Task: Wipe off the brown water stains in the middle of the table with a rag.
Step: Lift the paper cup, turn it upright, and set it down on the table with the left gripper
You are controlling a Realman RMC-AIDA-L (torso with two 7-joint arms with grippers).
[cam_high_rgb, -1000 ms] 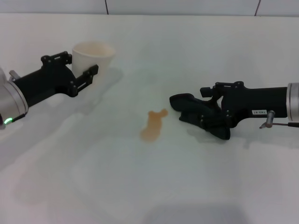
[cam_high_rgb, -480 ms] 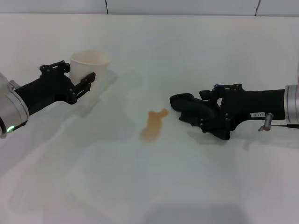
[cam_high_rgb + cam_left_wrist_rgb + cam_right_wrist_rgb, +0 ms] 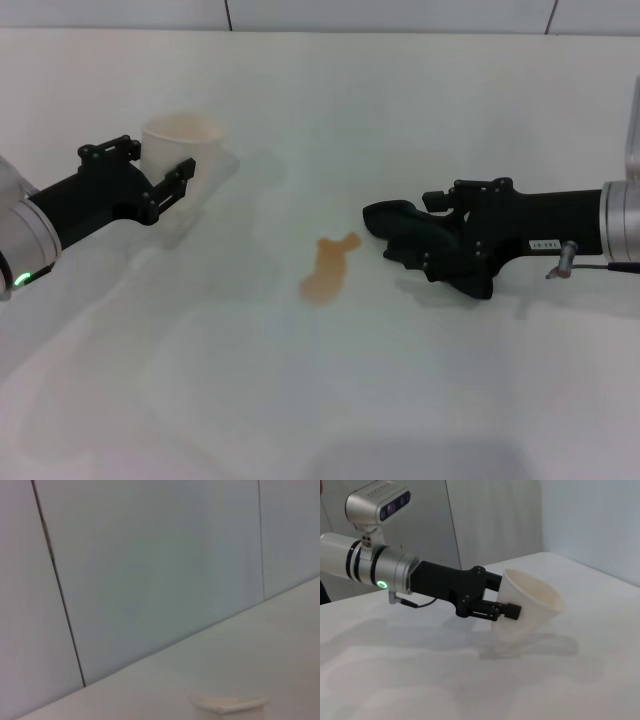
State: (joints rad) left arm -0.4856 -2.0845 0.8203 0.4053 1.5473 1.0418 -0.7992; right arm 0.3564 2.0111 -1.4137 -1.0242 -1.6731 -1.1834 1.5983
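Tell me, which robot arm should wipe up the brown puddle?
The right one, probably. Its tool hovers over the rag right beside the brown water stains. The left tool is busy holding the paper cup, farther away.

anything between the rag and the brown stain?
Nothing: head view shows bare table between the rag, under the right gripper, and the brown water stains.

Three views: one overhead from the head, two low from the wrists.

The head camera looks forward and down over the wide white table, taking in both arms. The left wrist camera sits low and close, facing the grey panelled wall, catching only the white paper cup's rim. The right wrist camera looks across the tabletop at that same cup, shared by all views.
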